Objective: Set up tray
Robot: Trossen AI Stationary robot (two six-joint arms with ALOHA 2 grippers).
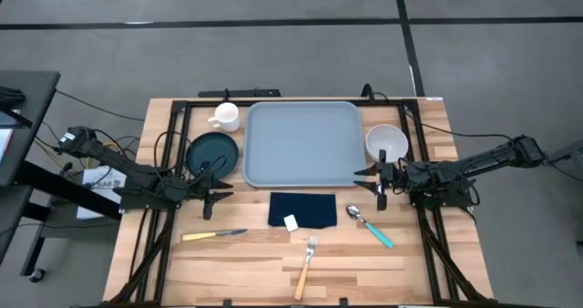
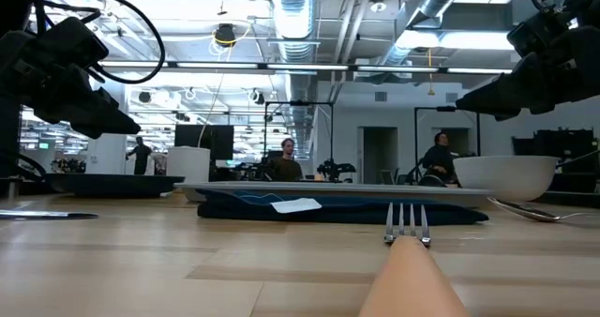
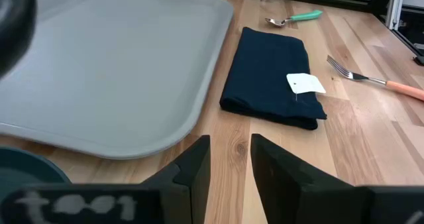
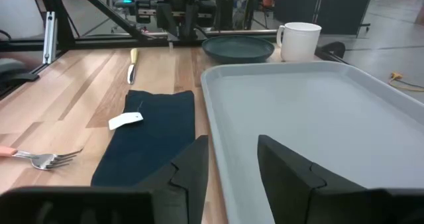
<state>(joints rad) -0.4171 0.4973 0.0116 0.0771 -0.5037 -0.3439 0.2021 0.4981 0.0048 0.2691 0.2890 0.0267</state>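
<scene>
Two end effectors flank the tray [image 1: 302,143], whose long axis runs left to right at the table's far middle. Right end effector [image 1: 375,184] hangs just beside its near-right corner, nearer than the left end effector [image 1: 213,202]; both stand part open, holding nothing.

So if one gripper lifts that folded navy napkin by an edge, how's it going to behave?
The napkin is folded cloth lying flat, so it will probably sag and start to unfold rather than lift stiffly. It looks thin, so likely light. The white tag on it seems attached and should come along, though I can't confirm that.
</scene>
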